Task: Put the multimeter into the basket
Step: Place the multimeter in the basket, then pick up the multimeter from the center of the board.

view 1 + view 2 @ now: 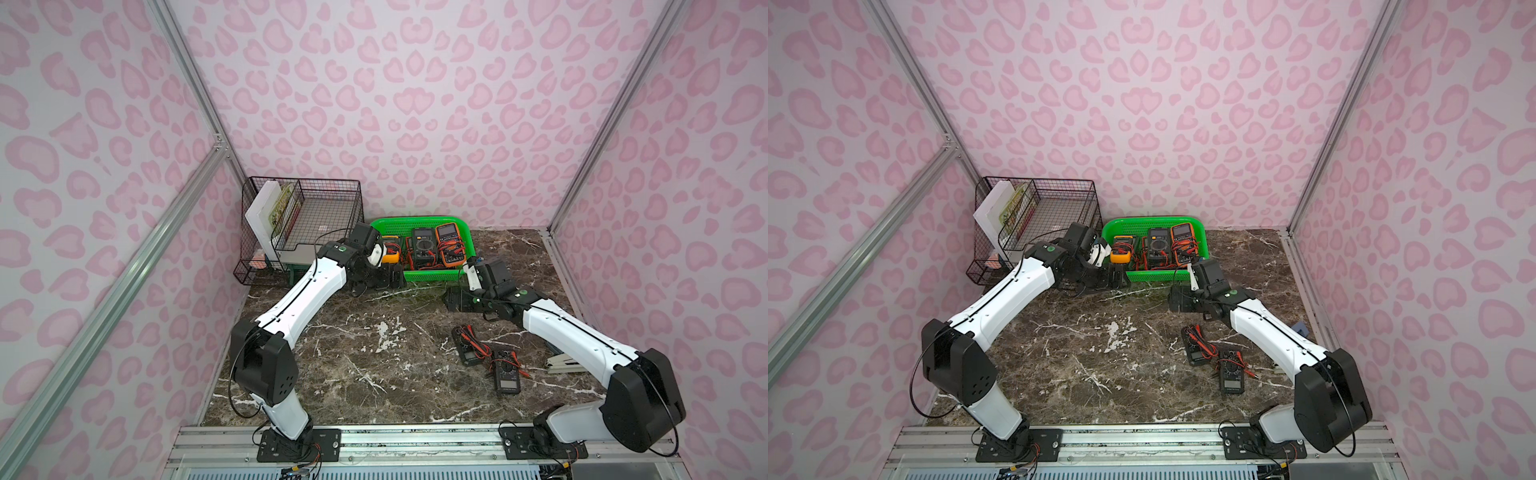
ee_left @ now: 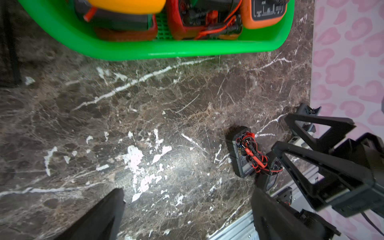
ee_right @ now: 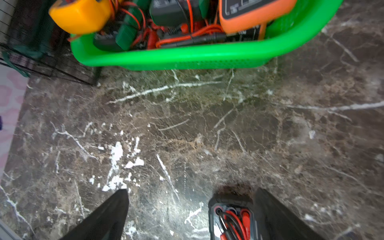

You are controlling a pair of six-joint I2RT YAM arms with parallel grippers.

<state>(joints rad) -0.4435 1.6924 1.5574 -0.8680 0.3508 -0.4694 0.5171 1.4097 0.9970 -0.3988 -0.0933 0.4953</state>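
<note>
The green basket (image 1: 432, 275) (image 1: 1152, 276) stands at the back of the marble table. It holds a yellow, a black-and-red and an orange meter. Two small black multimeters (image 1: 467, 347) (image 1: 506, 374) with red and black leads lie on the table at the front right. My left gripper (image 1: 388, 279) (image 2: 187, 209) hangs open at the basket's front left corner, with nothing between its fingers. My right gripper (image 1: 455, 300) (image 3: 191, 212) is open in front of the basket's right end. In the right wrist view one multimeter (image 3: 230, 218) lies on the table below, close to one finger (image 3: 276, 216).
A black wire rack (image 1: 307, 220) with a white board and a book stands left of the basket. A grey object (image 1: 561, 361) lies under the right arm. Patterned walls close in the table on three sides, and a metal rail (image 1: 415, 440) runs along the front.
</note>
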